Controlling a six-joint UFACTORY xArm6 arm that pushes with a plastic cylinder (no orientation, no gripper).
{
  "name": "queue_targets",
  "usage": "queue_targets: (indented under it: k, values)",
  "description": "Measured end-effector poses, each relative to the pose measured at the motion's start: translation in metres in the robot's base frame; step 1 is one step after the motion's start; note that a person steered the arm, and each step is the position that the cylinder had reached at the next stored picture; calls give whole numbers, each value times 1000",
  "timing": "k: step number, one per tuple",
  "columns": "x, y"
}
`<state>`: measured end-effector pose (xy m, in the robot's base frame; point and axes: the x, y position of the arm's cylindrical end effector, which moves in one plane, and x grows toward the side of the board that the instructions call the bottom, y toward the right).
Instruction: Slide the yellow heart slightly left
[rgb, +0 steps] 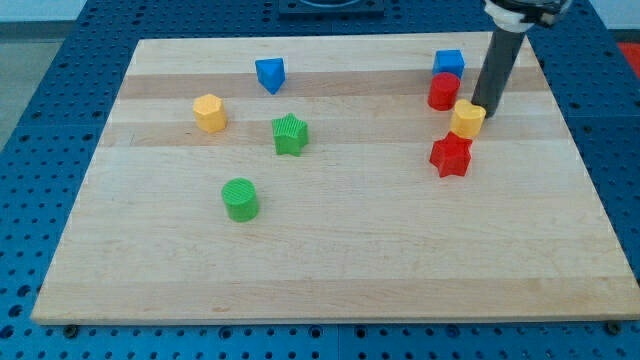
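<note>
Yellow heart (467, 119) at wooden board's (330, 250) right part, touching my tip (487, 111) on heart's right side. Rod only, no jaws to open or close. Red star (451, 156) just below heart; red cylinder (444, 91) and blue cube (449, 63) above-left.

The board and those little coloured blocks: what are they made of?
The board looks like pale, unvarnished wood: lengthwise grain and joined strips show. The blocks, such as the yellow heart beside my tip and the green cylinder, look like matte plastic; fine ridges hint at 3D printing, though that's uncertain.
</note>
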<state>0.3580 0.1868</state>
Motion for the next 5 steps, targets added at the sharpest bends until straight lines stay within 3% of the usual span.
queue_targets:
  k: [1,2,5]
  values:
    - [6,-15]
    - [18,33]
    - [45,5]
